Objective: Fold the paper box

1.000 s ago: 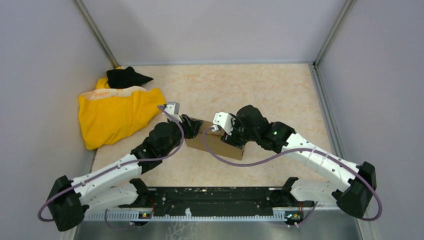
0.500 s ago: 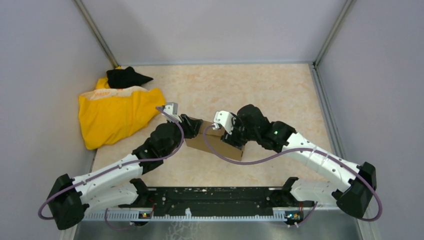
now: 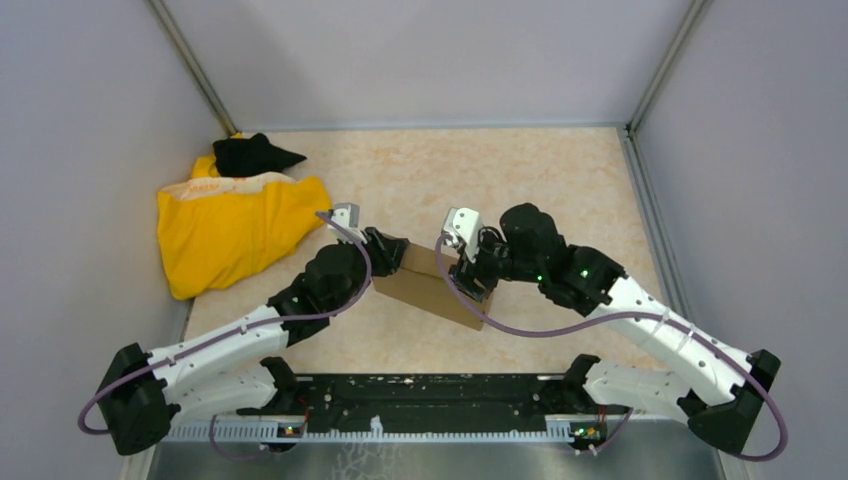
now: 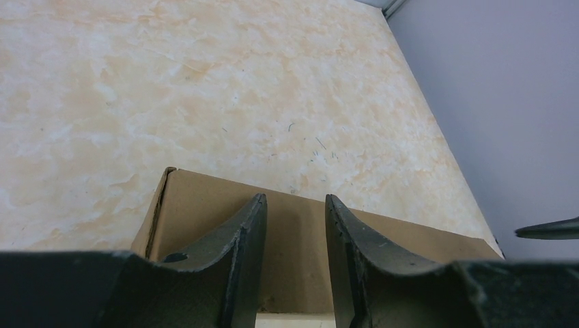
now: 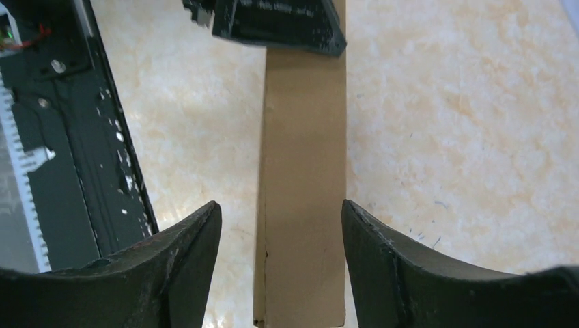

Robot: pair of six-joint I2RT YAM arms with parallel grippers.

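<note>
Paper box (image 3: 418, 288) sits at frame centre on the beige table (image 3: 520, 180), between the two arms. It is brown cardboard in closed box form. No open top shows, so I can't see inside it.

Left gripper (image 3: 392, 255) is at the box's left end. In the left wrist view its fingers (image 4: 246, 236) are part-way apart over a broad cardboard face, with cardboard filling the gap. Can't tell if they pinch it.

Right gripper (image 3: 480, 285) is at the box's right end. In the right wrist view the fingers (image 5: 194, 239) are spread wide either side of a narrow cardboard side. The finger at frame left is clear of it and the one at frame right is at its edge, so nothing is clamped.

Yellow cloth (image 3: 235, 235) is bunched at upper left against the wall. A black fabric piece (image 3: 252, 153) lies on its far end, well apart from the box.
</note>
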